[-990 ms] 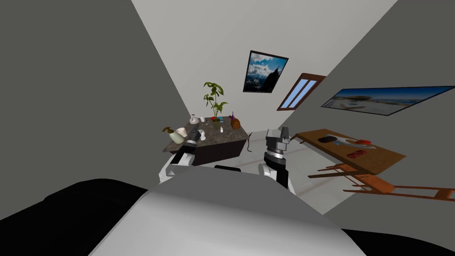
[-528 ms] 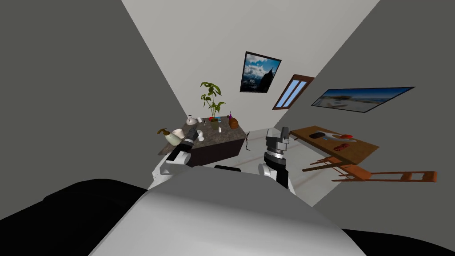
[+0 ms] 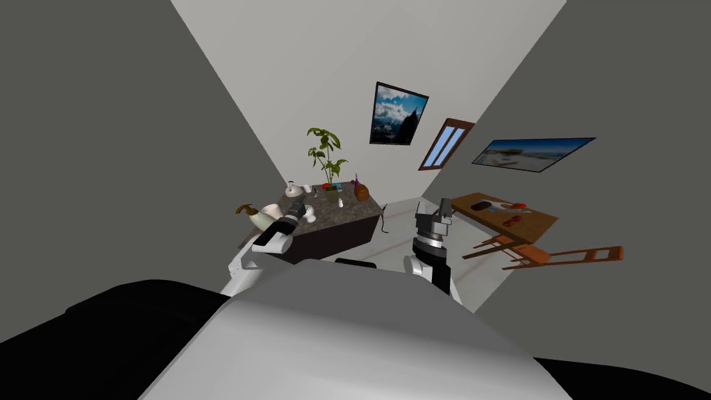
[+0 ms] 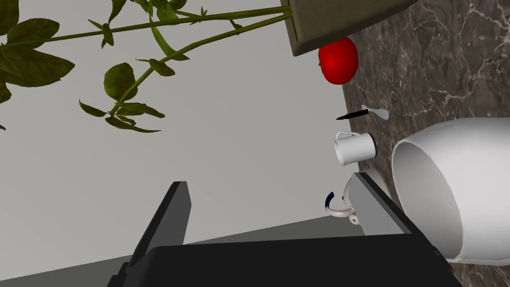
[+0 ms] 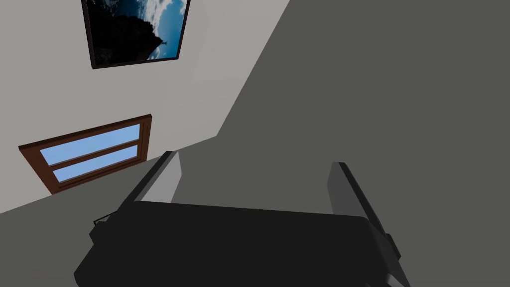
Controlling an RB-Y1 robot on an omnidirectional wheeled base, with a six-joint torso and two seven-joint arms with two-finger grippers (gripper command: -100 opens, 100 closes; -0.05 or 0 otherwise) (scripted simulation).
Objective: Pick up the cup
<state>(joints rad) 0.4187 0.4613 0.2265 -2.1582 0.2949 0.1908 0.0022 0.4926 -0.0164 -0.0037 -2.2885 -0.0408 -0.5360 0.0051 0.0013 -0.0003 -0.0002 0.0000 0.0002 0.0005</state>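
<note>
- Hovering over a dark marbled counter (image 4: 448, 65), my left claw (image 4: 274, 214) stands open and empty, its two fingers (image 4: 172, 214) spread wide, with pale wall showing between them in the wrist view.
- Just beside the finger on the right of that frame sits the cup (image 4: 453, 189), a big white open-mouthed vessel at lower right. It lies outside the gap, not between the blades.
- Its mouth faces frame left, the same way the plant's stems run from the plant pot (image 4: 338, 20) at the top edge. I judge it upright on the counter, its long axis lying left to right in the picture.
- Farther out, near centre right, stands a small white mug (image 4: 354, 148) with a handle, and beyond it a red fruit (image 4: 338, 60). I take the near vessel as the target, though the mug could also answer to the name.
- The coming move turns on one offset: the claw must shift toward lower right so that the cup's wall comes between the fingers.
- My right claw (image 5: 256, 182), open too, hangs right of centre in the head view, well apart from the counter. The left is plainly nearer.
</note>
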